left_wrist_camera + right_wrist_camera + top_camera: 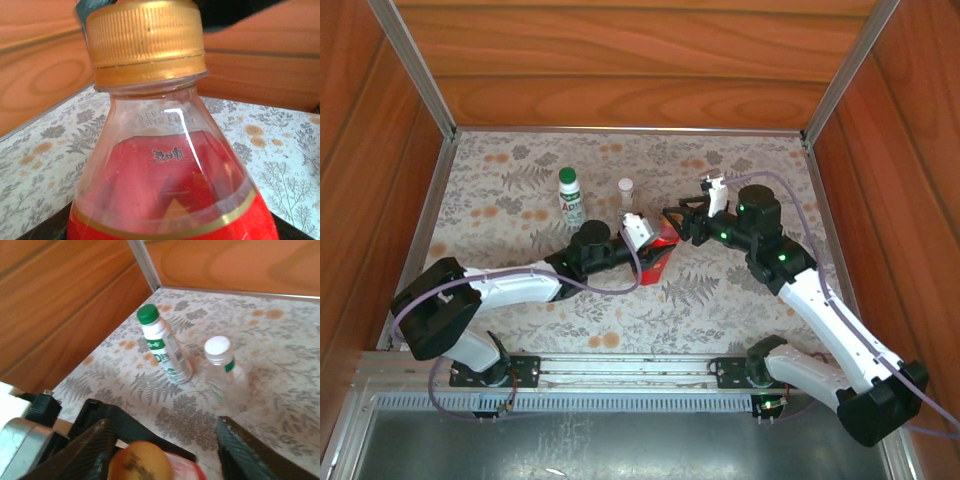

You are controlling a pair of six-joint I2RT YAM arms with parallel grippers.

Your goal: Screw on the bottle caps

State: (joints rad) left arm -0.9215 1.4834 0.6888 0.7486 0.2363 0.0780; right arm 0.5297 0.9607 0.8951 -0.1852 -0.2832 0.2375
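The white bottle (570,205) stands upright farthest left on the flower-patterned bench (740,290), with the green cap (567,175) on its neck. From the right wrist, its label (170,357) shows green print with one bold rounded mark, but the writing is too small to read. The body is opaque, so I cannot tell what is in it.

Just to its right, and apart from it, stands the clear bottle (625,198) with the white cap (625,184) on it. A small green patch sits below the cap, and the body looks empty.

Next comes the red bottle (658,258), near the middle of the bench. The left tool (642,248) is closed around it and holds it at a tilt. From the left wrist, the ribbed orange cap (147,42) sits on its neck. The shoulder below is clear plastic with a line of raised characters, seen reversed and unreadable. The red label (170,200) has a gold band along its top and a few small dark printed characters I cannot make out. The clear upper part holds no liquid, and the label hides what is lower down.

The right tool (678,222) is just to the right of the bottle's top. Its fingers (92,452) stand wide on either side of the orange cap, clear of it.
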